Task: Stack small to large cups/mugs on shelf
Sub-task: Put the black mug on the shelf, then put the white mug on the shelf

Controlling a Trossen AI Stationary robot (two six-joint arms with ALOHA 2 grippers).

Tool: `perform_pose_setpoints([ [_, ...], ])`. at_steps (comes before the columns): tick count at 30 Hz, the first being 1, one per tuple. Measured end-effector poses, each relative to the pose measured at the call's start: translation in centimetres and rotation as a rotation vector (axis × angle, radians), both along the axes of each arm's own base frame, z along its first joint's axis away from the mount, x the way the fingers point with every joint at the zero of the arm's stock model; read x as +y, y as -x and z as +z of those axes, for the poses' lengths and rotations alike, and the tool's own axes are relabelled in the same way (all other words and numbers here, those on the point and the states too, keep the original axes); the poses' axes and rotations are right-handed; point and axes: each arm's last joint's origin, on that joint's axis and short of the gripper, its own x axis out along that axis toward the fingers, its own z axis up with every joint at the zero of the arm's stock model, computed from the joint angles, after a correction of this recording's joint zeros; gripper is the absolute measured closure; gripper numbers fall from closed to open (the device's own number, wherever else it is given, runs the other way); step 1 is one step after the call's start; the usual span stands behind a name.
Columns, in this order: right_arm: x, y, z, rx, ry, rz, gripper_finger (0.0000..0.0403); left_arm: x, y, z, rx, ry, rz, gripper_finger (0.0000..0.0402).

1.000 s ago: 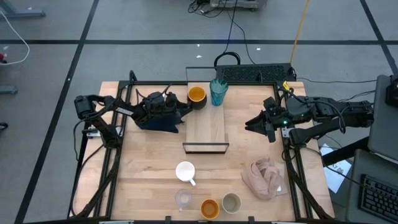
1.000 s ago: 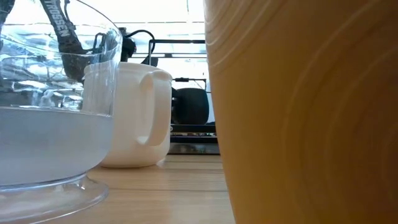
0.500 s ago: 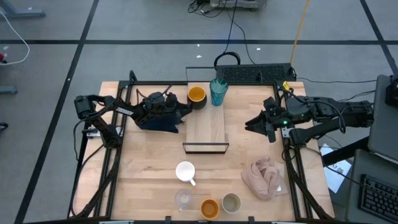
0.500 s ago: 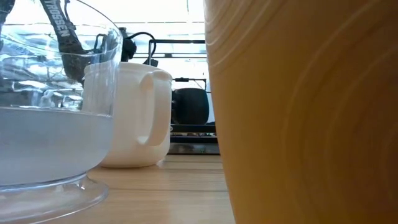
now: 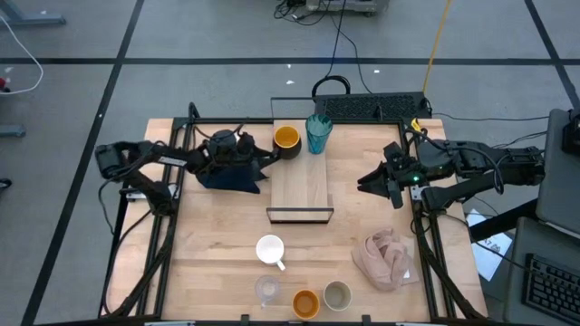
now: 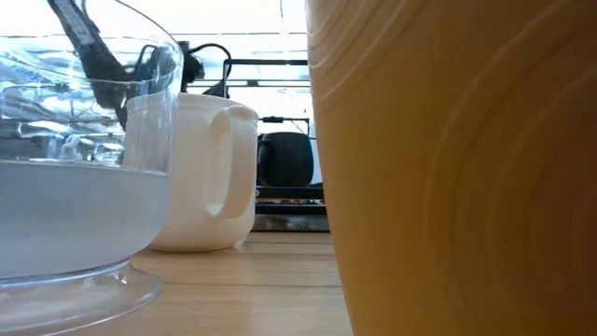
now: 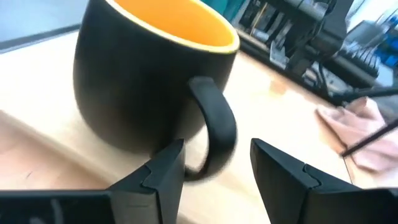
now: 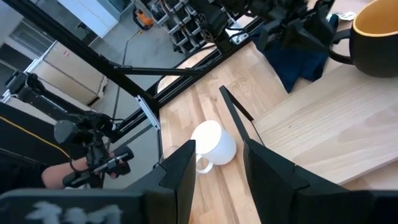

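My left gripper (image 7: 214, 165) sits low beside the far left corner of the shelf (image 5: 301, 186), its two fingers (image 7: 158, 171) parted and straddling the handle of the black mug with yellow-orange inside (image 7: 149, 74) without pressing on it; the mug stands on the shelf's far end, with the teal ribbed tumbler (image 5: 318, 134) just beside it on that same far edge. Under my left wrist lies the dark navy cloth (image 5: 234, 177) on the tabletop (image 5: 217, 244). My right gripper (image 5: 370, 182) hovers off the shelf's right side, well apart from any cup, fingers slightly spread and holding nothing. The white mug (image 5: 270, 249) stands on the tabletop in front of the shelf's dark front edge. Along the near edge of the table stand the small clear glass (image 5: 266, 290), the small orange cup (image 5: 305, 302) and the small grey-beige cup (image 5: 337, 295) in a row, with the pink-beige cloth (image 5: 387, 257) crumpled near them on the right.
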Motion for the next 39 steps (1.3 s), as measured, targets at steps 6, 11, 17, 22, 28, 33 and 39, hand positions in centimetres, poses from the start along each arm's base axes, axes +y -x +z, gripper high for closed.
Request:
perform_pose_setpoints([
  [6, 0.0, 0.0, 0.0, -0.005, 0.017, 0.008, 0.0280, -0.7, 1.8, 1.7, 0.079, 0.015, 0.028, 0.0220],
  [11, 0.0, 0.0, 0.0, -0.008, 0.040, 0.017, 0.0280, -2.6, 2.4, 4.8, -0.058, 0.101, -0.037, 0.0220],
  [17, 0.0, 0.0, 0.0, -0.015, 0.104, 0.044, 0.0280, -6.1, 3.7, 8.8, -0.240, 0.175, -0.129, 0.0220],
  [22, 0.0, -0.1, -0.1, -0.022, 0.158, 0.067, 0.0280, -9.4, 5.2, 11.4, -0.380, 0.208, -0.150, 0.0220],
  [28, 0.1, -0.5, -1.9, 0.033, 0.175, 0.077, 0.0280, -13.2, 5.8, 12.6, -0.439, 0.287, -0.183, 0.0220],
  [33, 0.3, -1.2, -4.7, 0.084, 0.123, 0.106, 0.0280, -16.4, 5.5, 14.5, -0.374, 0.320, -0.216, 0.0239],
  [39, 0.8, -2.4, -7.2, -0.002, 0.039, 0.187, 0.0280, -19.4, 4.5, 17.8, -0.236, 0.311, -0.243, 0.0289],
])
